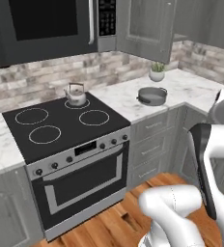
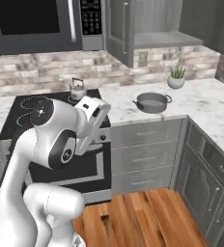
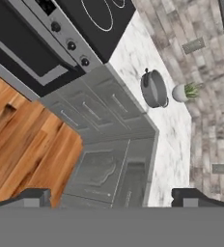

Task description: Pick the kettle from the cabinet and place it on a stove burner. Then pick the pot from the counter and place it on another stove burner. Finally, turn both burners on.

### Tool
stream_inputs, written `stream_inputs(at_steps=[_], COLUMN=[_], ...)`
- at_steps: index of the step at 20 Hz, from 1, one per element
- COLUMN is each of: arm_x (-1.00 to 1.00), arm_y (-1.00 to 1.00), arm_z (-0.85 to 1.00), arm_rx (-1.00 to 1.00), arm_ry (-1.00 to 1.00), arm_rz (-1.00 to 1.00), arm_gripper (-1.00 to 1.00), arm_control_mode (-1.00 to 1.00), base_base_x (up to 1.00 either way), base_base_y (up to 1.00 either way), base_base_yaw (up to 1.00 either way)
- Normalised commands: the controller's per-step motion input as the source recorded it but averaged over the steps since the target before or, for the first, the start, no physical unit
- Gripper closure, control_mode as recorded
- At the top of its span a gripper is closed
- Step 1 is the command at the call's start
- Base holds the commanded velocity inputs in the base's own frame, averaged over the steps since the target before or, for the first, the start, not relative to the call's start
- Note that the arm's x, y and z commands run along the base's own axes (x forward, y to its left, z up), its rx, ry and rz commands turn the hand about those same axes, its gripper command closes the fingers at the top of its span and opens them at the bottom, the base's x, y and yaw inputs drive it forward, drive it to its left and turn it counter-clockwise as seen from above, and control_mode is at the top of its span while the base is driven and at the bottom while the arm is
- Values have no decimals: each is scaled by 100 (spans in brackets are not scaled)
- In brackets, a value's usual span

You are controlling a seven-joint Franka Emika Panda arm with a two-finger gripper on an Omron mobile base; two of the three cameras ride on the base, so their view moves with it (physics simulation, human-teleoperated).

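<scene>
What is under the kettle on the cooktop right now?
The kettle stands on the back right burner ring of the black glass cooktop; part of the ring's white outline shows around its base. The glass directly beneath is covered by the kettle.

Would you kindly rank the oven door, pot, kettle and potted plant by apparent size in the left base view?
1. Oven door, nearest the camera.
2. Pot.
3. Kettle and potted plant look alike; the plant sits farther back, so I won't rank them.

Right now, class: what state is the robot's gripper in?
Gripper: open and empty, fingertips spread wide apart, nothing between them.
</scene>
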Motion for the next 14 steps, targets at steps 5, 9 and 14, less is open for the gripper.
stream_inputs(at_steps=[5,9,14], arm_x=[0,0,0], arm_y=[0,0,0], arm_z=[0,0,0], arm_rx=[0,0,0], arm_ry=[0,0,0], arm_rz=[0,0,0], arm_gripper=[-100,-100,-100], arm_control_mode=[100,100,100], base_base_x=[-12,-6,0], base_base_y=[-74,-72,-67], base_base_yaw=[-5,-1,3])
